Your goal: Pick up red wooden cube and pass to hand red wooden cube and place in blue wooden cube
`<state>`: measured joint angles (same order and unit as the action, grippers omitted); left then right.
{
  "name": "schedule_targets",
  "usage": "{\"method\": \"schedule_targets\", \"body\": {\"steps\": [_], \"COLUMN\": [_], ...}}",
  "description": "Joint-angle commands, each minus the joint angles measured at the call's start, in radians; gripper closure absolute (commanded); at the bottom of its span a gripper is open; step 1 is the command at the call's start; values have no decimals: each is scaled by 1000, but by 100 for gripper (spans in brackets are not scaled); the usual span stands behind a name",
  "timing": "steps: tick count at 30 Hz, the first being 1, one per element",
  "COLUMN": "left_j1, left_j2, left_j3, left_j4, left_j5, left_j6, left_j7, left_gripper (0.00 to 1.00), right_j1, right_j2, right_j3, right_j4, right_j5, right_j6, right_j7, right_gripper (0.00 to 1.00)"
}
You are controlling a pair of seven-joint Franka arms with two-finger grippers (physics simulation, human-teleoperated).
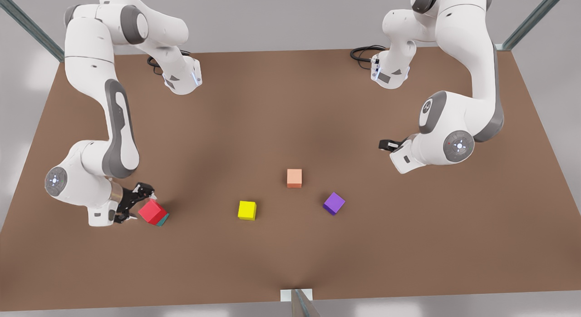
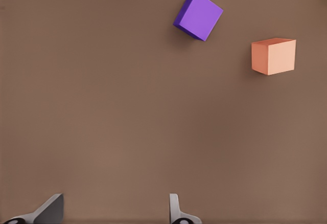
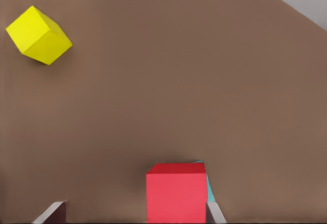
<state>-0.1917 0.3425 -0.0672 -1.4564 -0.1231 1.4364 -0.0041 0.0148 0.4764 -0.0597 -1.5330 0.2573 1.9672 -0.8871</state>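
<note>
Five cubes: red wooden cube (image 1: 152, 211) atop blue wooden cube (image 1: 163, 219), between the released right gripper (image 1: 136, 203) fingers; left gripper (image 1: 386, 145) waits, spread.

The red cube (image 1: 152, 211) is small, plain and matte, turned corner-on, sitting on top of the teal cube (image 1: 164, 220) toward eight o'clock of the tabletop in the front view. The teal cube shows as a thin sliver at the red one's four o'clock edge, touching it underneath.
</note>
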Motion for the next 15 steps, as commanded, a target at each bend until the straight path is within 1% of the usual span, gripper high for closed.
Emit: {"method": "schedule_targets", "body": {"steps": [1,2,3,4,5,6,7,8,9,10,15], "left_j1": [0,0,-2,-2,1,6,6,6,5,3,6], "left_j2": [-2,-2,-2,-5,-5,-5,-5,-5,-5,-5,-11], "left_j3": [0,0,-2,-2,-2,1,1,3,1,1,1], "left_j4": [1,1,1,11,34,37,44,44,44,44,60], "left_j5": [0,0,0,10,11,11,22,48,76,76,77], "left_j6": [-4,-4,-7,-34,-60,-70,-70,-70,-68,-67,-83], "left_j7": [-19,-19,-19,-33,-33,-33,-34,-33,-33,-33,-34], "left_gripper": [0,0,0,0,0,0,0,0,0,0,0], "right_j1": [8,22,20,31,22,33,25,19,8,10,11], "right_j2": [1,19,34,16,11,2,-48,-88,-165,-194,-266], "right_j3": [1,0,-3,-14,-8,-15,-5,-3,1,1,3], "right_j4": [62,152,201,235,326,376,389,378,315,295,215], "right_j5": [-4,-1,-3,-131,-236,-265,-283,-282,-282,-283,-282], "right_j6": [-261,-376,-434,-502,-554,-655,-700,-721,-722,-717,-692], "right_j7": [717,848,994,1048,1016,991,990,990,1004,1004,1037], "right_gripper": [0,0,0,0,0,0,0,0,0,0,0]}}
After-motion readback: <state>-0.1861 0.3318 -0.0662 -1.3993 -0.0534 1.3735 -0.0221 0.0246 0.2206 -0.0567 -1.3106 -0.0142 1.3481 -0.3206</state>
